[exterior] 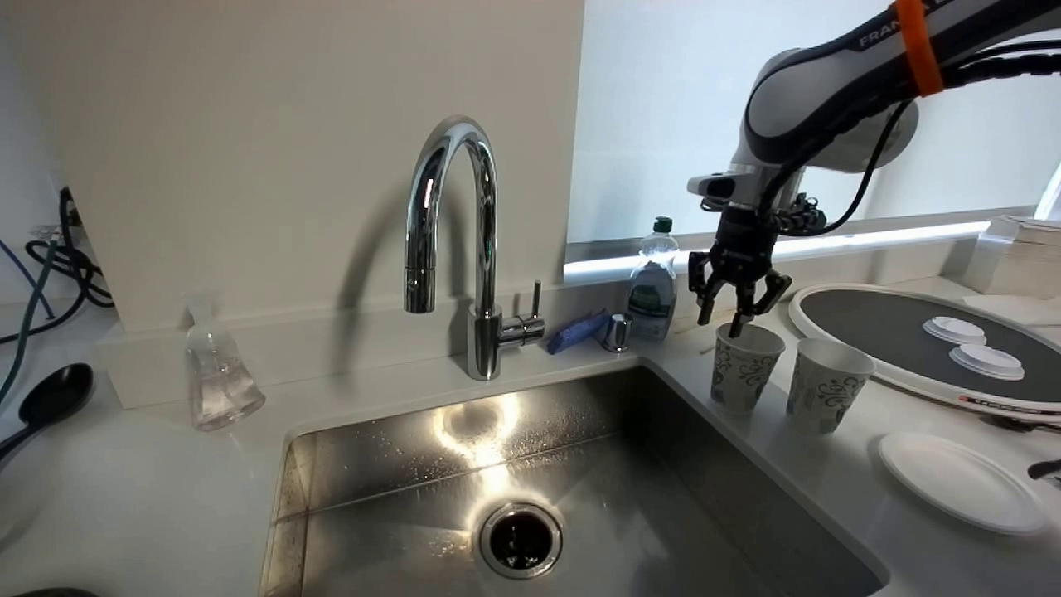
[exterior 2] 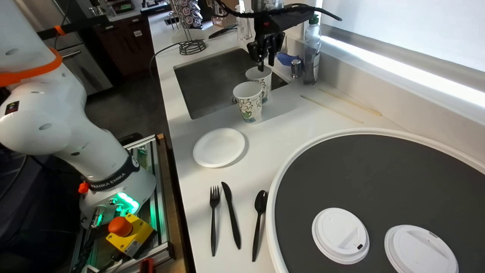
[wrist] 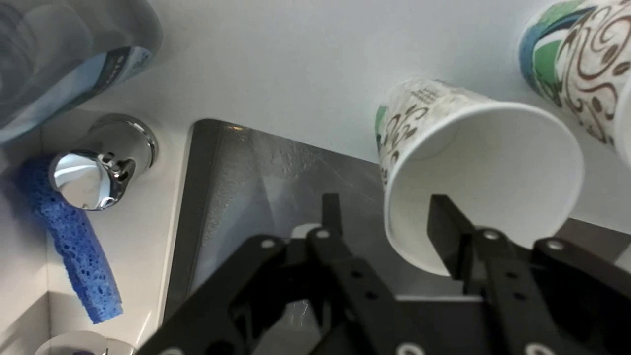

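My gripper [wrist: 384, 202] points down at a patterned paper cup [wrist: 424, 116] on the counter beside the sink. Its jaws stand apart and hold nothing. In the wrist view one finger [wrist: 446, 231] overlaps the cup's mouth, while the opposite finger [wrist: 332, 212] appears outside it, over the sink. The near part of the rim lies between them, with a visible gap to each. An exterior view shows a fingertip at the opening of this cup [exterior: 742, 373]; contact cannot be made out. A second similar cup [exterior 2: 249, 104] stands upright close by.
Beside the cups lie the steel sink [exterior: 663, 489] and a white plate [exterior 2: 219, 148]. A dish soap bottle [exterior: 652, 290], a chrome cap [exterior: 617, 332] and a blue sponge [wrist: 79, 246] are near the gripper. Beyond are thin sticks [exterior 2: 333, 109], black cutlery [exterior 2: 231, 216] and a turntable [exterior 2: 363, 170] with lids.
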Motion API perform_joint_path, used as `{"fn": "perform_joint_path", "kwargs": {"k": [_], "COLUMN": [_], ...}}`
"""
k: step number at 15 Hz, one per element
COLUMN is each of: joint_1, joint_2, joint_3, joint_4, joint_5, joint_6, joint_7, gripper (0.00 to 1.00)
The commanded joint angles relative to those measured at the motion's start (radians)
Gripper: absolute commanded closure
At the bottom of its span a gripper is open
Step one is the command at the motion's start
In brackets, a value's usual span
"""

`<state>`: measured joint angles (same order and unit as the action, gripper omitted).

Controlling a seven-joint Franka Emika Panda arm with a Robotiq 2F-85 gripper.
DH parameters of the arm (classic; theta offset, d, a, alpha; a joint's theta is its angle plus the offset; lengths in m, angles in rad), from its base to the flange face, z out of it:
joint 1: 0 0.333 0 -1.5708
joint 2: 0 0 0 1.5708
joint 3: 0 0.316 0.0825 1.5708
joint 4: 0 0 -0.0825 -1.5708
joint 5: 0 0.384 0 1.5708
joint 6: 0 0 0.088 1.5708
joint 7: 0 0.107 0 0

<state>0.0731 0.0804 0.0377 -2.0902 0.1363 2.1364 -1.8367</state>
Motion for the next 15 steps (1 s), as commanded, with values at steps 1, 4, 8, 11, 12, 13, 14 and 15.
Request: {"fn": "perform_joint_path", "kwargs": {"k": [1, 4, 8, 11, 12, 13, 14, 15], "joint_1": [-0.018, -0.022, -0.03, -0.036, -0.037, -0.037, -0.038, -0.037], "joint_2": [0.005, -0.008, -0.046, -0.093, -0.112, -0.13, -0.149, -0.164], "joint_3": [0.014, 0.014, 0.01, 0.005, 0.003, -0.001, -0.006, -0.011], "joint_4": [0.024, 0.039, 0.056, 0.039, 0.027, 0.016, 0.005, -0.001], "joint_5": [0.01, 0.009, 0.015, 0.024, 0.033, 0.045, 0.059, 0.068], "joint_6": [-0.012, -0.004, 0.004, 0.021, 0.033, 0.037, 0.037, 0.027], "joint_7": [-0.017, -0.013, -0.017, -0.078, -0.121, -0.171, -0.224, -0.273], "gripper": [0.2, 0.0, 0.0, 0.0, 0.0, 0.0, 0.0, 0.0]}}
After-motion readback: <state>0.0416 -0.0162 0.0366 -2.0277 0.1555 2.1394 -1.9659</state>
